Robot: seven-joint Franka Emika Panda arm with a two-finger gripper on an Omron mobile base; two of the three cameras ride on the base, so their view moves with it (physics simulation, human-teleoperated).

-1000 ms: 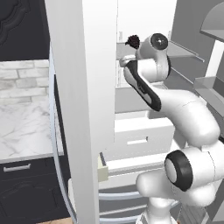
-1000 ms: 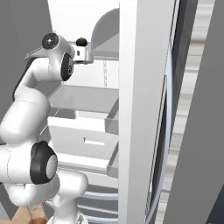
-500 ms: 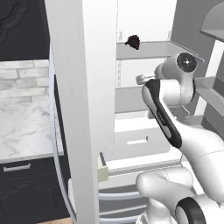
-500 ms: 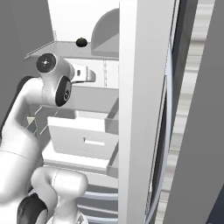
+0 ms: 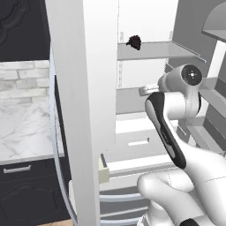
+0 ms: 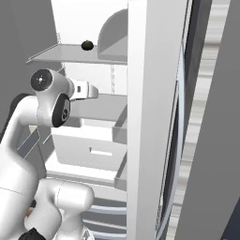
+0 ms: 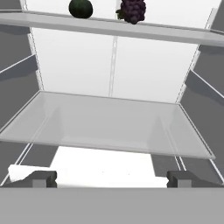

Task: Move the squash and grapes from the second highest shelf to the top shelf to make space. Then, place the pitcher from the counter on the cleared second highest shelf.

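Arm had dropped from the top shelf [image 7: 109, 27], jaws spread and empty, leaving grapes [image 7: 132, 9] and squash [image 7: 81, 8] there above the bare second shelf [image 7: 105, 124]; pitcher, on the bench [image 5: 26, 132], judged rigid, slippery, best pinched at its rim.

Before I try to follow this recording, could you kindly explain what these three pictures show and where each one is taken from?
This is a rendered kitchen with a white robot arm reaching into an open fridge. Two cameras ride on the robot's base behind the arm, one to its left and one to its right. The third sits on the hand and looks along the end effector, whose two dark fingertips stand far apart with nothing between them. On the top shelf lie the grapes and a dark green squash. The second highest shelf below carries nothing. In the left base view, a marble counter sits left of the fridge.
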